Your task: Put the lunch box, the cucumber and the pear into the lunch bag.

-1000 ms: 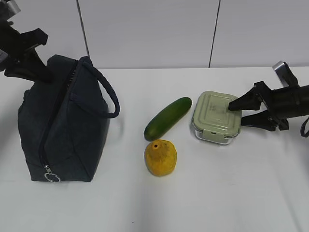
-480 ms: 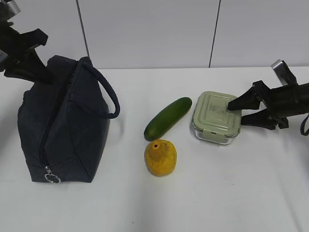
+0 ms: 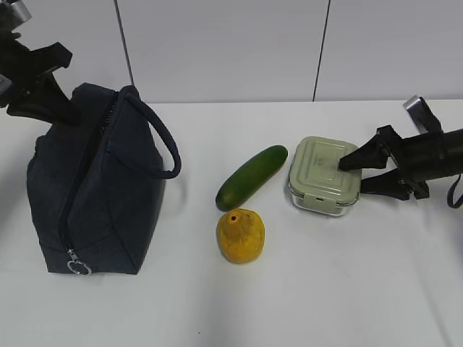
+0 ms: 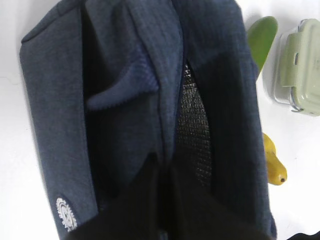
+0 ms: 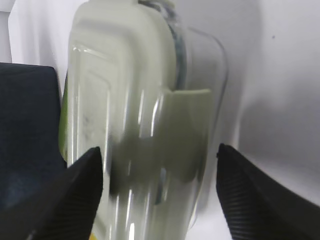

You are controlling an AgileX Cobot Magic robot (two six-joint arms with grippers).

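Right gripper (image 3: 352, 173) sits wide open straddling the lunch box (image 3: 323, 176), nothing clamped yet. Lunch box sits just right of the cucumber (image 3: 251, 176). Looks rigid, probably slick plastic, so squeeze the flat sides, not the latches.

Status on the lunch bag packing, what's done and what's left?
Nothing packed yet. The lunch box, cucumber and pear all sit on the table. In hand: the left end effector is shut on the top rear edge of the lunch bag; the right end effector is open, straddling the lunch box, not closed on it. Left: all three items.
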